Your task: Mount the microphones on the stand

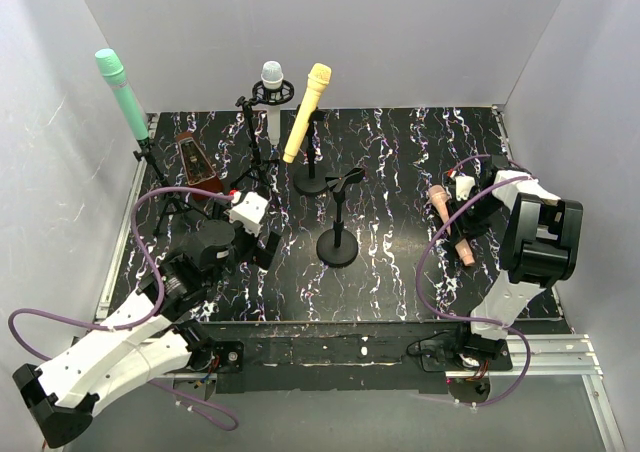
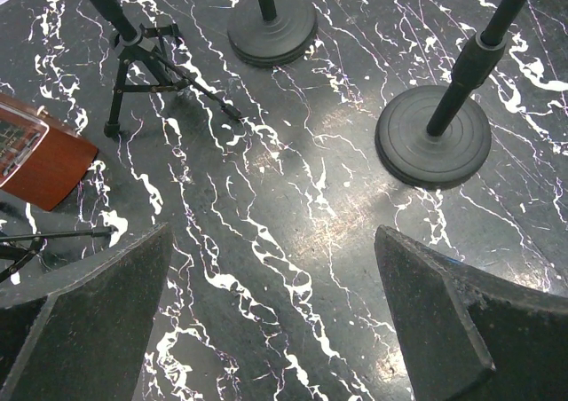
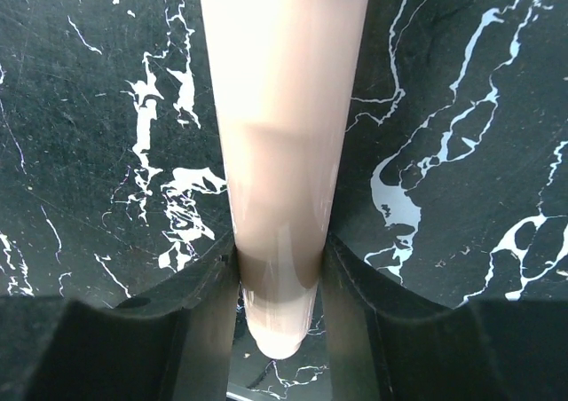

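Pinched only near its tapered tail by the right gripper at the top view's right, the smooth peach-pink plastic stick microphone could slip or swing when lifted, while the left gripper gapes wide.

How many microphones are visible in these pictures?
4. The mint green microphone stands far left, the white microphone and yellow microphone at the back middle, the peach-pink microphone in the right pincer. None seems hidden.

White-and-black arms, purple cables
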`<state>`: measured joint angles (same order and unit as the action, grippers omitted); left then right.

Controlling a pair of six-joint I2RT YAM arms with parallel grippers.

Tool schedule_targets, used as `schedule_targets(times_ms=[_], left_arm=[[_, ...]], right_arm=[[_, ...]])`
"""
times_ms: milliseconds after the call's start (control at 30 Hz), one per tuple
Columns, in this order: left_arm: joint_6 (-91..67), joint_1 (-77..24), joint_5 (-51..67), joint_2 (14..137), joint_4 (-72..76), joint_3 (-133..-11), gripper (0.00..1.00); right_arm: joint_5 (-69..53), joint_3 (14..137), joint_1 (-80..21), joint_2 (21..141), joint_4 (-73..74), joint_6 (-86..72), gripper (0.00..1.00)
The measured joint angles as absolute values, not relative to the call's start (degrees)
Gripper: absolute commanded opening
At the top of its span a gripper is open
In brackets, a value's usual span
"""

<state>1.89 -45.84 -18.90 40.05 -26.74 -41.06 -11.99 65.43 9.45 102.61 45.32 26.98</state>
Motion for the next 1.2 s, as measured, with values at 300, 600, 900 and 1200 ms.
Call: schedule_targets(times_ms=[300, 600, 900, 1200], left_arm=[[1.87, -45.82, -18.79, 39.72, -26.74, -41.06, 0.98], [1.87, -45.8, -18.61, 39.4, -26.74, -41.06, 0.98], [1.85, -45.8, -18.57, 38.98, -26.74, -41.06, 0.98], [1.91, -45.8, -11.88, 29.58, -23.97, -39.77, 0.98]], right_arm=[[-11.09, 64.53, 9.28, 101.8, 44.71, 26.59, 0.69], [-9.15, 64.49, 9.28, 101.62, 44.49, 26.74, 0.56], [-7.62, 65.3, 9.39, 102.48, 44.56, 27.49, 0.01], [-14.04, 65.84, 10.13, 100.95, 46.68, 27.97, 0.01]])
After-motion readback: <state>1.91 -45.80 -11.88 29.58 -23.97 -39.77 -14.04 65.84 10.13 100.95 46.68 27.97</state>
